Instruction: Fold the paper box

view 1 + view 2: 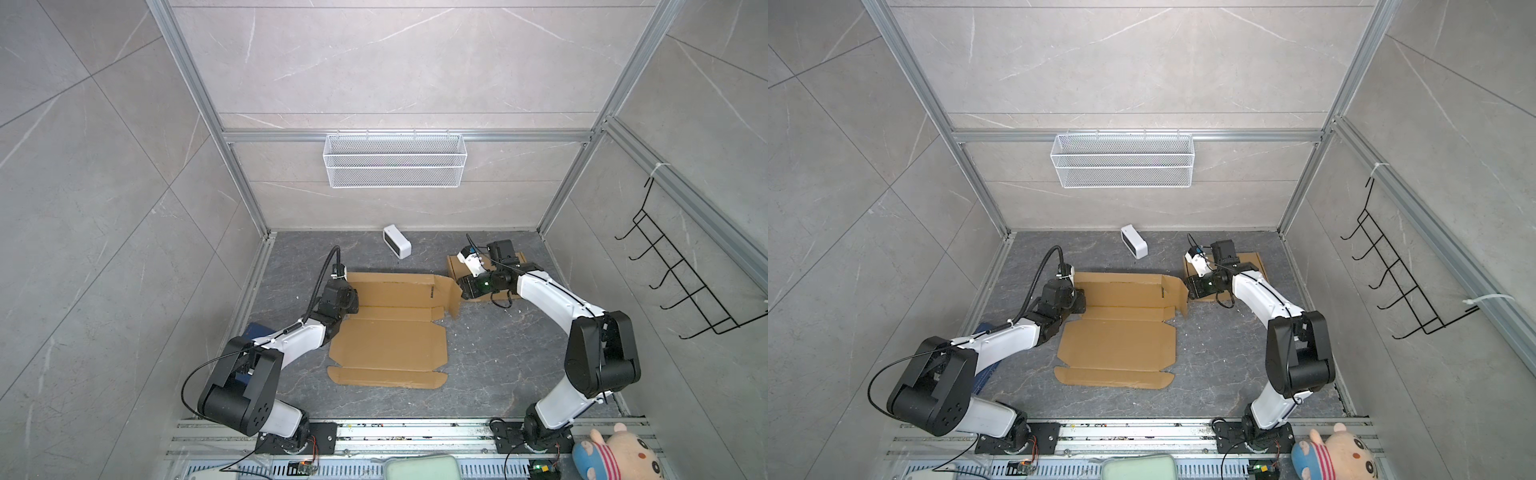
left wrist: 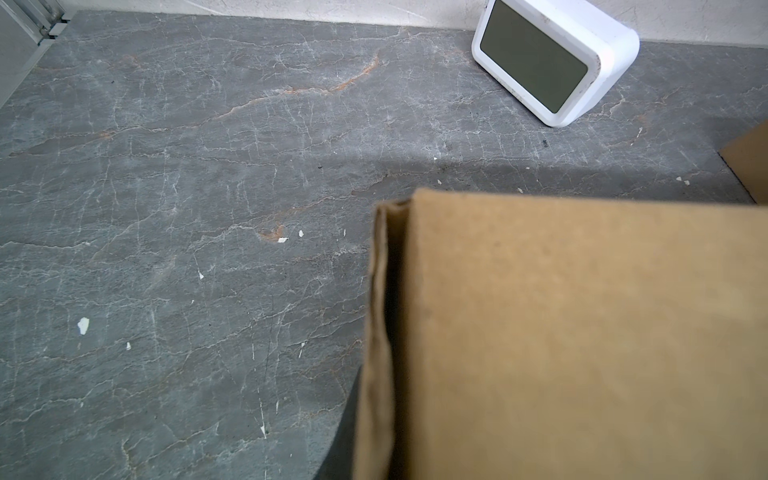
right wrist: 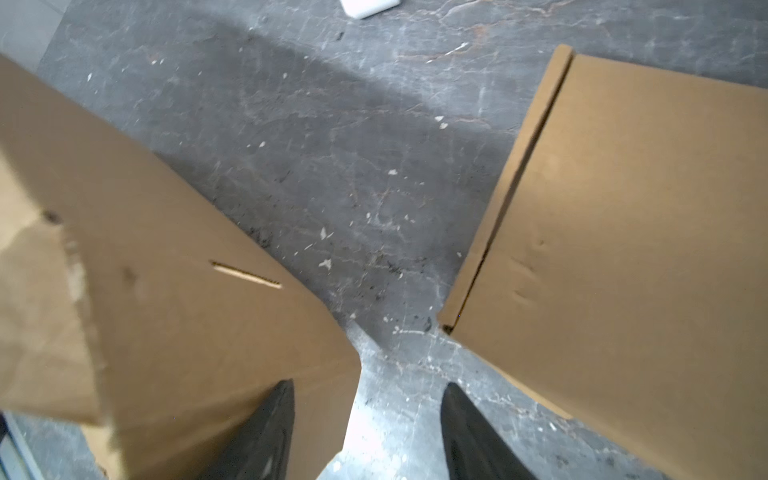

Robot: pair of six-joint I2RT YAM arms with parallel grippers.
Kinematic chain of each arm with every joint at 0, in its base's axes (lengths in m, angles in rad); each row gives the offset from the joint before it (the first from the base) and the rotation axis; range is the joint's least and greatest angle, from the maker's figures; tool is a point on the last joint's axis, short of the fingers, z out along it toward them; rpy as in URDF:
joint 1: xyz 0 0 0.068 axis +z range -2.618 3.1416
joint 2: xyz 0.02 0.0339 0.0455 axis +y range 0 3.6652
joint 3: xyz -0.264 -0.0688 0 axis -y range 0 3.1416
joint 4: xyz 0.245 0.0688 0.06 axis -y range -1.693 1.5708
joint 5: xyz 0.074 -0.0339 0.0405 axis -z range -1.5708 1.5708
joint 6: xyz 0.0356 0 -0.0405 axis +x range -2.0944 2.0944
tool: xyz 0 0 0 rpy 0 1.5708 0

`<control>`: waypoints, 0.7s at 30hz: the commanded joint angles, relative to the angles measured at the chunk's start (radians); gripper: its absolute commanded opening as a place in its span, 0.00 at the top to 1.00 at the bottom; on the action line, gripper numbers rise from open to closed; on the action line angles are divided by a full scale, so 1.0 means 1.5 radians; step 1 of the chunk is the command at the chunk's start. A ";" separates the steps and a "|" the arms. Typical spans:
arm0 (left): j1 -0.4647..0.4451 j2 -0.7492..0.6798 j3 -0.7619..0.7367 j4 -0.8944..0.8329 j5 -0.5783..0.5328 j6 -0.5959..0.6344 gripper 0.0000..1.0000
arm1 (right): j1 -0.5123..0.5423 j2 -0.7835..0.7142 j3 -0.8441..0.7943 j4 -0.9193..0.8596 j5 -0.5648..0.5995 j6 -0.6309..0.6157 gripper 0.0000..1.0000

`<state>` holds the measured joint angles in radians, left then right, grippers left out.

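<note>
The box (image 1: 388, 345) lies mostly flat at centre, only its back wall and 2 o'clock flap (image 1: 451, 297) raised, with the right claw (image 1: 462, 291) open astride that flap and the left claw (image 1: 351, 300) pinching the box's 10 o'clock edge, so nearly all folding seems left.

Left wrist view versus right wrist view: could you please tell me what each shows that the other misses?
Only the left wrist view shows the dark screen of the white clock and a doubled edge of the paper box, very close. Only the right wrist view shows the right gripper, jaws apart beside a raised flap with a slot. Both share the grey marbled table, brown cardboard, and the clock, just a white corner in the right wrist view.
</note>
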<state>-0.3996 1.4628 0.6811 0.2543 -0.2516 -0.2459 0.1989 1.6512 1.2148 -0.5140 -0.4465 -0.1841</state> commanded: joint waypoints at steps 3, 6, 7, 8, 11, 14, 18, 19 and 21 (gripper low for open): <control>-0.002 -0.004 0.034 -0.001 0.012 -0.002 1.00 | 0.065 -0.032 0.019 -0.079 -0.030 -0.062 0.41; -0.002 -0.005 0.033 -0.002 0.012 -0.003 1.00 | 0.089 -0.031 0.030 -0.098 -0.019 -0.066 0.41; -0.002 -0.005 0.031 -0.002 0.012 -0.004 1.00 | 0.097 -0.030 0.033 -0.099 -0.011 -0.062 0.41; -0.002 -0.005 0.031 -0.002 0.012 -0.005 1.00 | 0.104 -0.031 0.032 -0.093 -0.006 -0.053 0.41; -0.002 -0.001 0.032 0.000 0.013 -0.007 1.00 | 0.126 -0.034 0.011 -0.033 0.024 -0.018 0.39; -0.002 0.006 0.033 0.004 0.018 -0.011 1.00 | 0.141 -0.034 -0.023 0.076 0.078 0.024 0.37; -0.002 0.010 0.036 0.002 0.025 -0.012 1.00 | 0.157 -0.030 -0.063 0.216 0.129 0.054 0.36; -0.002 0.011 0.036 0.001 0.025 -0.010 1.00 | 0.160 -0.027 -0.075 0.249 0.141 0.055 0.36; -0.002 0.013 0.038 -0.001 0.029 -0.010 1.00 | 0.172 -0.018 -0.086 0.292 0.177 0.052 0.37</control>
<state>-0.3992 1.4746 0.7029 0.2310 -0.2398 -0.2470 0.4393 1.6192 1.1114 -0.2596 -0.2798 -0.1406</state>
